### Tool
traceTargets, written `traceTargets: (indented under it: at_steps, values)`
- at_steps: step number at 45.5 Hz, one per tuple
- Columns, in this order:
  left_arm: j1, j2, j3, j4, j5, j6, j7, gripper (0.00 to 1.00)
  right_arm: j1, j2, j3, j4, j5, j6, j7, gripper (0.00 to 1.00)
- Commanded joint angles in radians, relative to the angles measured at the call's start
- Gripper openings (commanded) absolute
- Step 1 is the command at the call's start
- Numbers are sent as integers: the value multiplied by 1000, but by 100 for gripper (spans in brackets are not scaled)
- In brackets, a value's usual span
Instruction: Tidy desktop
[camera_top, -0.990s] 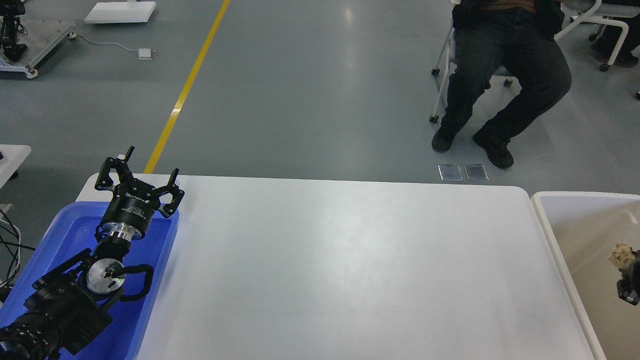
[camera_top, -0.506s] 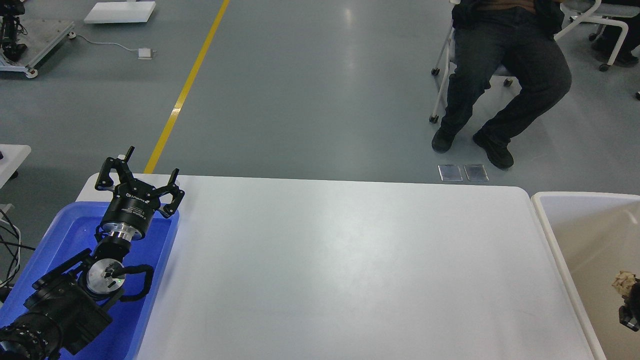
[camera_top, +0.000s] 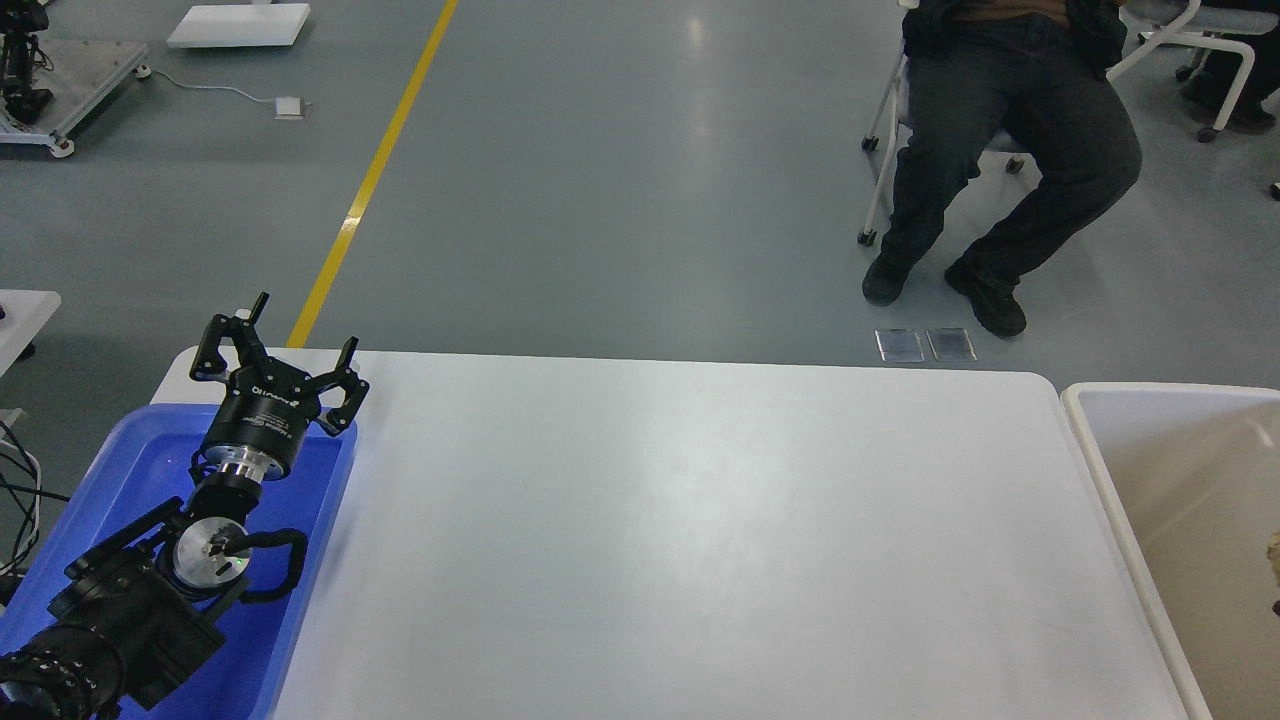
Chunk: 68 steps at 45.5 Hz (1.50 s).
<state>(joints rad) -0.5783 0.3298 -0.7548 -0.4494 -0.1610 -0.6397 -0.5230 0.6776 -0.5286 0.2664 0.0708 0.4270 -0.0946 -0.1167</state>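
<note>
The desktop (camera_top: 700, 520) is a wide white tabletop, and no loose item shows on it. My left gripper (camera_top: 285, 340) is open and empty. It hangs over the far end of a blue plastic tray (camera_top: 110, 470) at the table's left end. My right gripper is out of view past the right edge. Only a sliver of a beige crumpled paper ball (camera_top: 1274, 550) shows at that edge, over the off-white bin (camera_top: 1110, 470).
A seated person's legs (camera_top: 1000, 180) and a chair are on the grey floor beyond the table's far right corner. A yellow floor line (camera_top: 370, 180) runs toward the far left corner. Another table's corner (camera_top: 25, 310) shows at the left.
My right gripper, now open, has slid down and right over the bin and left the view. The left arm has not moved.
</note>
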Motion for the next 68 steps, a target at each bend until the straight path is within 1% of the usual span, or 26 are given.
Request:
traceTargets:
  at_steps: [1,14,23,29,37,43,54,63,68]
  values:
    - [0,0,0,0,0,0,0,100,91,-25,-6,3,-25,12,0,100]
    - [0,0,0,0,0,0,0,100,204,-16,11,7,-37,12,3,100]
    - [0,0,0,0,0,0,0,100,226,-13,13,17,-37,27,3,100]
    - [0,0,0,0,0,0,0,100,269,15,36,14,-24,111,3,100]
    - [0,0,0,0,0,0,0,100,296,65,218,20,-22,193,3,100]
    - [0,0,0,0,0,0,0,100,332,108,273,40,-22,272,3,100]
    - [0,0,0,0,0,0,0,100,378,209,387,55,-22,464,-1,100]
    - [0,0,0,0,0,0,0,100,382,289,402,116,-20,593,-1,100]
    - [0,0,0,0,0,0,0,100,370,346,421,135,-19,631,-1,100]
